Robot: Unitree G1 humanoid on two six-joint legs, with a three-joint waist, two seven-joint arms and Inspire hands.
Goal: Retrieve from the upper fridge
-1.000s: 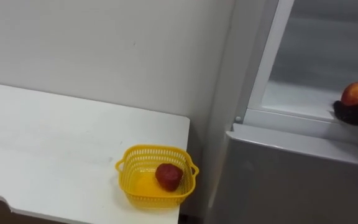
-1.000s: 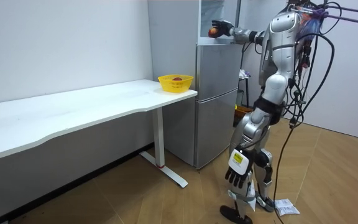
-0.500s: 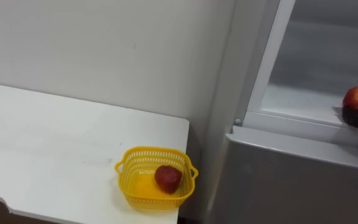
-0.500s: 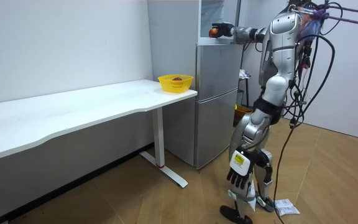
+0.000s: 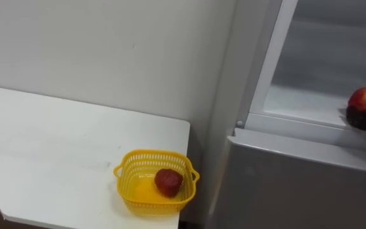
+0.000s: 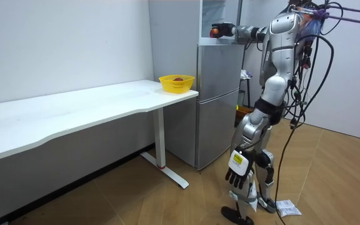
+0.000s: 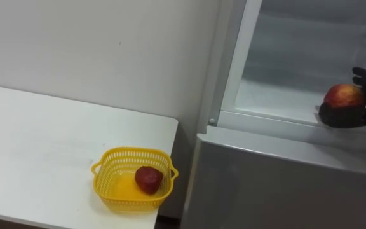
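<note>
A red-and-yellow apple (image 7: 343,95) sits in my dark right hand (image 7: 351,114), whose fingers are curled round it. I hold it at the front edge of the open upper fridge compartment (image 7: 278,95), just above the shut lower door (image 5: 297,184). In the room view I stand upright facing the fridge (image 6: 217,100), with the right hand (image 6: 224,29) stretched out to its top. My left hand (image 6: 237,167) hangs by my leg with its fingers relaxed.
A yellow basket (image 5: 148,205) with a dark red fruit (image 5: 168,180) in it stands on the white table's (image 5: 43,146) corner, close to the fridge's left side. A white wall runs behind the table.
The eye view has shifted slightly. My right hand keeps the apple at the compartment's front edge, and the left hand has swung a little at my side.
</note>
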